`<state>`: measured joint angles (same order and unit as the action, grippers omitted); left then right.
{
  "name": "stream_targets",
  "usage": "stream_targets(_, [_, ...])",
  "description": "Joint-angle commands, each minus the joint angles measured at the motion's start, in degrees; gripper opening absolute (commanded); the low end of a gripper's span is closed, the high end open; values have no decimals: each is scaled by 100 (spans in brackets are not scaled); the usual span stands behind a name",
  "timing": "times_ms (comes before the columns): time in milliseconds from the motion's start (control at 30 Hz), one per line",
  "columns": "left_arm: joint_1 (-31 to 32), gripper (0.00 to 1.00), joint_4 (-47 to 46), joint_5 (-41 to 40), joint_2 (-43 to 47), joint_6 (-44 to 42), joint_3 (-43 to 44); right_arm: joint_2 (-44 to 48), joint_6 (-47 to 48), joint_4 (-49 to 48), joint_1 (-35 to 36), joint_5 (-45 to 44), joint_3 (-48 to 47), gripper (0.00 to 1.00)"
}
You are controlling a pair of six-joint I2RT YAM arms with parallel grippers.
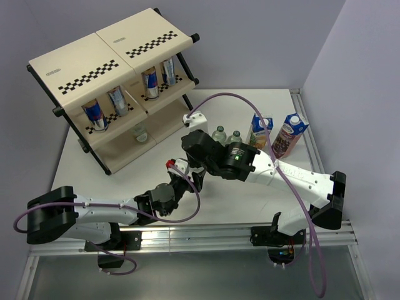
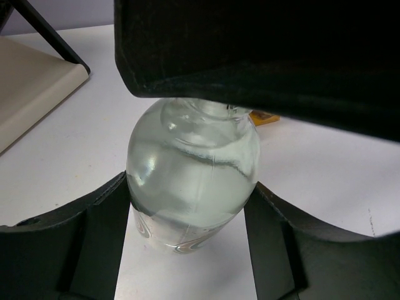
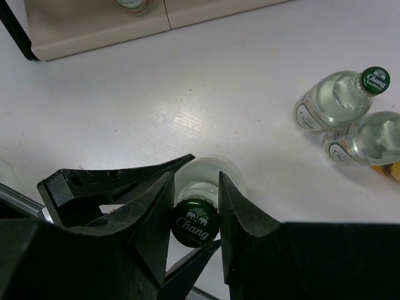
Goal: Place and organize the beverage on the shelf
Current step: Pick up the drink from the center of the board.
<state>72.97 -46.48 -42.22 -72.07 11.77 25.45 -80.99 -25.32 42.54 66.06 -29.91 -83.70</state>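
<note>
A small clear bottle (image 2: 194, 169) with a green cap (image 3: 195, 222) is held above the white table. My right gripper (image 3: 195, 206) is shut on its neck from above. My left gripper (image 2: 189, 185) reaches in from the side, its fingers (image 2: 109, 212) pressed against both flanks of the bottle's body. In the top view the two grippers meet near the table's middle (image 1: 190, 165) and hide this bottle. The shelf (image 1: 94, 65) stands at the back left with several cans (image 1: 94, 115) on its middle tier and one bottle (image 1: 140, 133) on its lowest tier.
Two more clear bottles (image 1: 219, 133) (image 1: 235, 137) stand right of the shelf, also seen in the right wrist view as bottles (image 3: 340, 97) (image 3: 369, 140). A carton with a yellowish label and a carton with a brownish-red one stand beyond them. A purple cable (image 1: 250, 103) arches over the table.
</note>
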Motion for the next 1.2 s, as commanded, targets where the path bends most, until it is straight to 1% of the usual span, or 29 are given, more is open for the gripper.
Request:
stream_targets(0, [-28,0,69,-365,141,-61,127,83,-96,-774,205,442,-349,10])
stream_targets(67, [-20,0,95,-489,158,-26,153,75,-70,-800,205,390,-340,17])
stream_targets(100, [-11,0,86,-628,176,-26,153,57,-52,-809,197,355,-340,26])
stream_targets(133, [-2,0,52,-682,211,-34,118,48,-34,-800,205,328,-340,34])
stream_targets(167, [24,0,-1,-752,237,-43,83,40,-8,-809,205,328,-314,47])
stream_targets(233, [42,0,-185,-911,343,-43,-31,-4,10,-818,197,267,-313,53])
stream_targets(333, [51,0,-353,-972,536,-52,-180,-118,-8,-739,196,214,-375,58])
stream_targets(367, [51,0,-397,-1007,580,-52,-207,-171,-17,-721,196,188,-410,62])
stream_targets(533, [42,0,-432,-1402,704,-34,-322,-233,-166,-607,170,-85,-463,75])
stream_targets(567, [42,0,-424,-1595,695,-34,-330,-163,-184,-624,170,-120,-437,84])
stream_targets(600, [42,0,-406,-1684,660,-8,-330,-119,-210,-651,144,-120,-410,88])
stream_targets(667, [25,0,-467,-1815,659,18,-409,56,-228,-747,118,-103,-314,100])
stream_targets(800, [-55,0,-459,-1975,712,211,-515,373,-315,-818,47,-260,-191,100])
stream_targets(933, [-248,0,-265,-1966,756,396,-602,934,-412,-1010,-14,-419,203,100])
stream_targets(1067, [-283,0,-370,-2036,791,423,-691,1287,-430,-1213,-181,-288,495,100])
stream_targets(1167, [-353,0,-257,-2220,809,449,-673,1402,-421,-1204,-331,-279,618,100])
